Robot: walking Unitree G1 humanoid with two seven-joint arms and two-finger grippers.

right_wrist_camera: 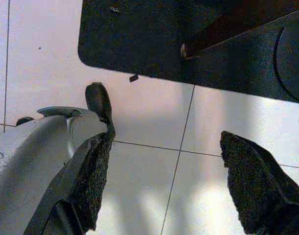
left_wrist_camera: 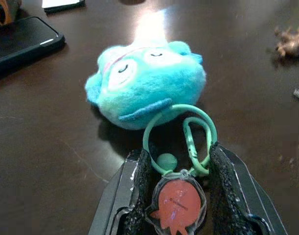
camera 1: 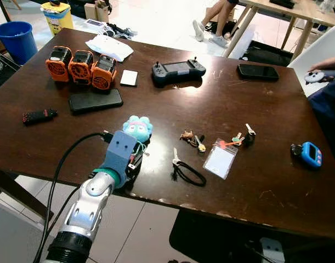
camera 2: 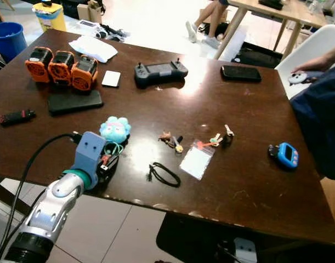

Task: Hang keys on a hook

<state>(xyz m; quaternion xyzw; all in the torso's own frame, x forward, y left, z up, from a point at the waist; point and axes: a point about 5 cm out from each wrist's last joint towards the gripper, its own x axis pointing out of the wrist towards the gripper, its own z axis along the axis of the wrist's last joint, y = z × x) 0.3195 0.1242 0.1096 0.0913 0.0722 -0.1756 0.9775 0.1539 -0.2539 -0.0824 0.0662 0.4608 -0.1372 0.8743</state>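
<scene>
I am working the left hand (left_wrist_camera: 181, 196) at the worktop's (camera 1: 222, 98) near edge, its fingers open around the red tag (left_wrist_camera: 178, 205) of the plush keychain (left_wrist_camera: 147, 83). Further right, I am letting the right hand (right_wrist_camera: 178, 181) hang spread over floor tiles.

End effector (left_wrist_camera: 177, 196) around plush keychain (left_wrist_camera: 147, 83)
</scene>
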